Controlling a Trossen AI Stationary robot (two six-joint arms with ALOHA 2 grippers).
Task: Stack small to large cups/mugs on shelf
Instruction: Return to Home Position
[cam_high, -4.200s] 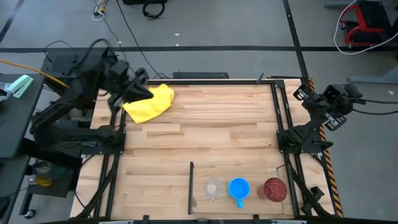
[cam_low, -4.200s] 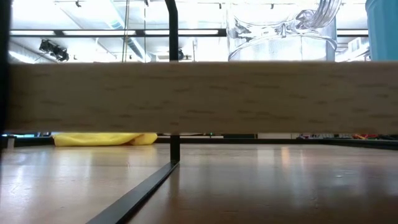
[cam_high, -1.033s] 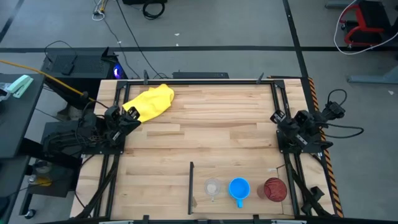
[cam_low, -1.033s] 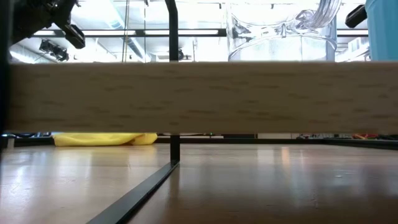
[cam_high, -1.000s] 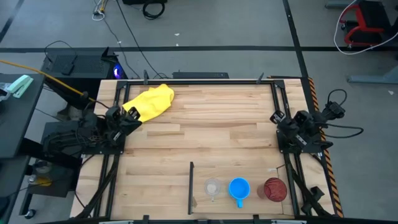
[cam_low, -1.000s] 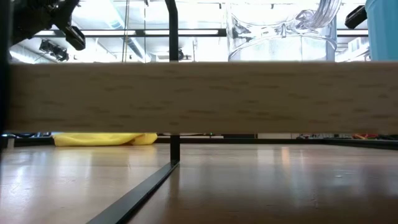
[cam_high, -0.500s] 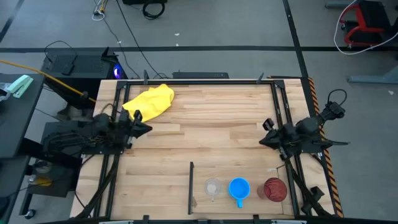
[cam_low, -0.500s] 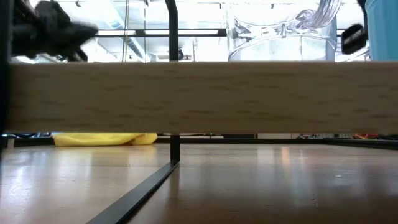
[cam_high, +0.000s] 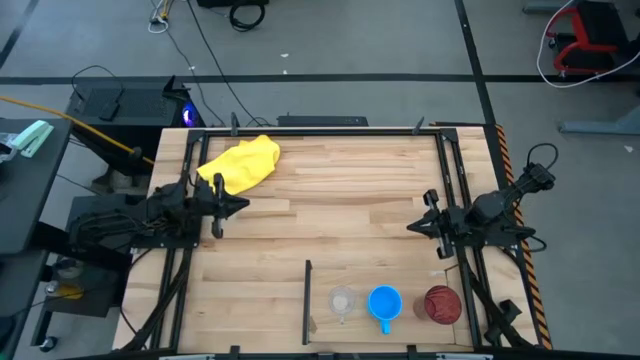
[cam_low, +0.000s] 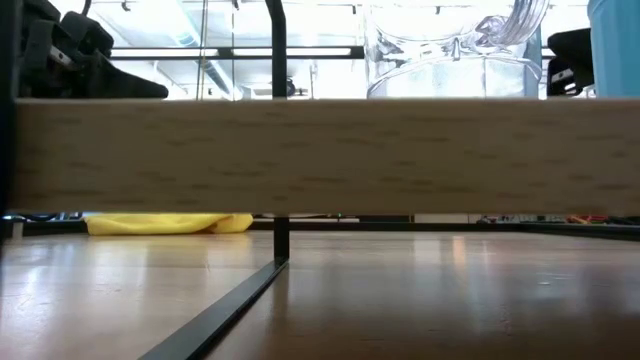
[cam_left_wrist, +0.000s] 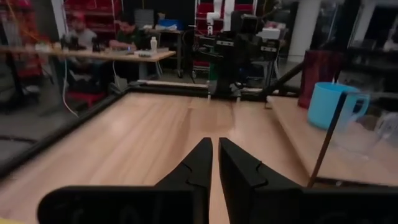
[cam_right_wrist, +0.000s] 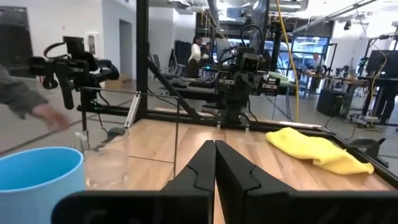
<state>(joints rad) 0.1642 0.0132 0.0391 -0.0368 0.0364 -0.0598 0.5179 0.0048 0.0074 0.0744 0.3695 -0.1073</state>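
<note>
All three cups are on the shelf (cam_high: 410, 285) at the near right of the table. They stand in a row, not nested: tiny clear cup (cam_high: 342, 300) on the left, blue mug (cam_high: 384, 302) in the middle, dark red tumbler (cam_high: 441, 304) on the right, each a little apart from the next.

Both arms are pulled back and holding nothing. The left gripper (cam_high: 232, 207) is at the left edge, just near of the yellow cloth (cam_high: 242, 165), with only a sliver of gap between its tips. The right gripper (cam_high: 415, 226) is at the right edge, closed tip to tip.

If anything needs re-gripping, my guesses:
- **Clear cup:** it looks super light and flimsy. A hard squeeze would probably buckle it, so pinch one wall at the rim gently.
- **Mug:** it looks stiff and heavier. Grab its wall at the rim, or the handle, which points toward the near edge.
- **Tumbler:** it's tall, smooth and likely slippery and tippy. Take it around the body, fairly low.
</note>
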